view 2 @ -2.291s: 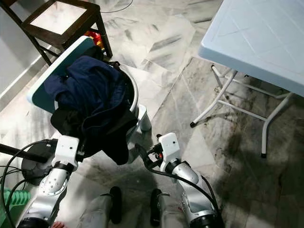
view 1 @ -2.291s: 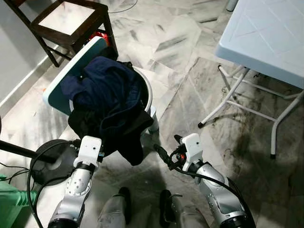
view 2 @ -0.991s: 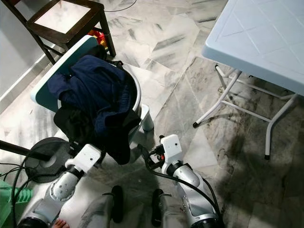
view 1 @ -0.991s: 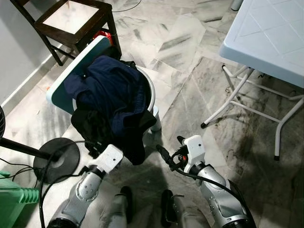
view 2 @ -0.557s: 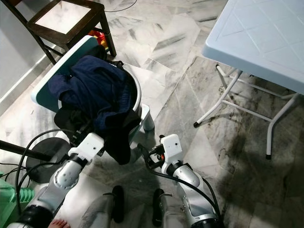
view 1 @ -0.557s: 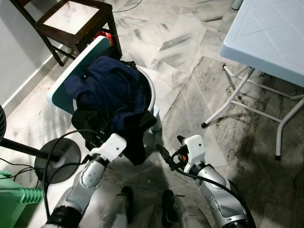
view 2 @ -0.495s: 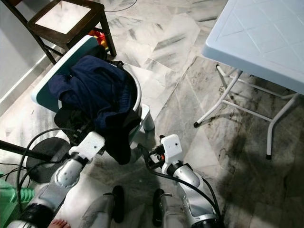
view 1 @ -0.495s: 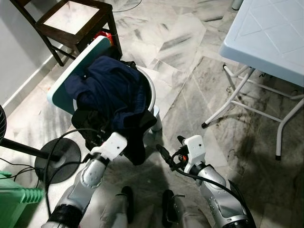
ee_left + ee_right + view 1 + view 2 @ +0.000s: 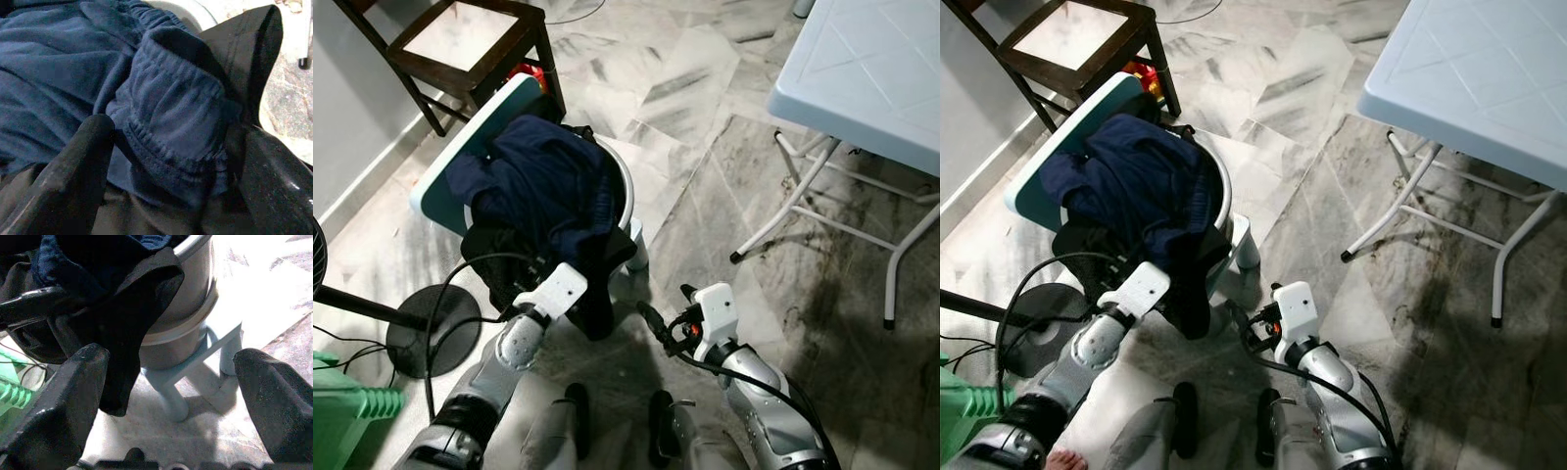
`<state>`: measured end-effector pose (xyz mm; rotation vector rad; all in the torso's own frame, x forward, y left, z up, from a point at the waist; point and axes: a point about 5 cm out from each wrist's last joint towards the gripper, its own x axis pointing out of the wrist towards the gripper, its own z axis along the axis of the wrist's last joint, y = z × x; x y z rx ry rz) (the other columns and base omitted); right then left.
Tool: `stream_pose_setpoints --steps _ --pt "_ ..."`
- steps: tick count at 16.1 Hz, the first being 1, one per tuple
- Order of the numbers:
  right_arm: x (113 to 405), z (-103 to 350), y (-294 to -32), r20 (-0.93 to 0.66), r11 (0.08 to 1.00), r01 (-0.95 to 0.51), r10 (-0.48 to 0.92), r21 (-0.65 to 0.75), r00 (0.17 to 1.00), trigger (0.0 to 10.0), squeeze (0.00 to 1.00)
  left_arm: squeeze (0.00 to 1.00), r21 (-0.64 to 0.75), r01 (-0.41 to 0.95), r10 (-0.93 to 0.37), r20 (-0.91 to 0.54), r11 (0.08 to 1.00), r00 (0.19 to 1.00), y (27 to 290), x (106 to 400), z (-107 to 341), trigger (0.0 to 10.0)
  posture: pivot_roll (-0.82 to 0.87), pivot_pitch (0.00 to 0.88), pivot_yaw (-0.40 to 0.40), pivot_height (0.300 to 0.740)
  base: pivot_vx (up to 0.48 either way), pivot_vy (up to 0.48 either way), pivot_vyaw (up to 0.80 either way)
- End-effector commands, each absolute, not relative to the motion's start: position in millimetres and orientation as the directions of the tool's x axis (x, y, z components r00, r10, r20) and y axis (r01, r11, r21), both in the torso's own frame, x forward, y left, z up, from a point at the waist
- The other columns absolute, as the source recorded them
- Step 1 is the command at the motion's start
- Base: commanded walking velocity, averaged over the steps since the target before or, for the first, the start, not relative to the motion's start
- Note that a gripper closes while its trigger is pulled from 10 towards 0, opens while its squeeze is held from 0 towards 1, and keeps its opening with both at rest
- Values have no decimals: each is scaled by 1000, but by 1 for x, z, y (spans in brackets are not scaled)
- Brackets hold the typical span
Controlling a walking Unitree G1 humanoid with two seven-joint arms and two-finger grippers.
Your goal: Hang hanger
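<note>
Straddling a fold of blue clothing point(image 9: 166, 132), left gripper point(image 9: 171, 161) open, fingers against the basket point(image 9: 623, 196) pile. Right gripper point(image 9: 171, 382) open, empty, near the basket.

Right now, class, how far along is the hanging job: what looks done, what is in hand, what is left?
Done: nothing hung; the navy garment and black garment lie heaped in the round tub on the white stool. In hand: the left gripper, open, straddles the navy waistband; the right gripper, open, waits beside the stool. Left: grasping, lifting and hanging. I cannot make out a hanger.
</note>
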<state>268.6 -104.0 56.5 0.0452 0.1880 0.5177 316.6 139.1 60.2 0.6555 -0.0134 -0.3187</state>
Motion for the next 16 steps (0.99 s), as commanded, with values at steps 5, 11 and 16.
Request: stream_pose_setpoints --steps 5,11,16 --pt "263 55 -106 -174 877 -470 480 98 860 10000 0 0 652 360 -369 -130 667 920 132 314 51 0 -30 318 55 740 0 0 0" --pt "263 55 -106 -172 883 -458 469 98 866 10000 0 0 719 375 -428 -120 585 896 127 313 51 0 -34 314 64 740 0 0 0" --pt "264 55 -106 -172 887 -452 462 97 870 10000 0 0 733 368 -424 -119 572 898 129 315 52 0 -33 312 68 740 0 0 0"
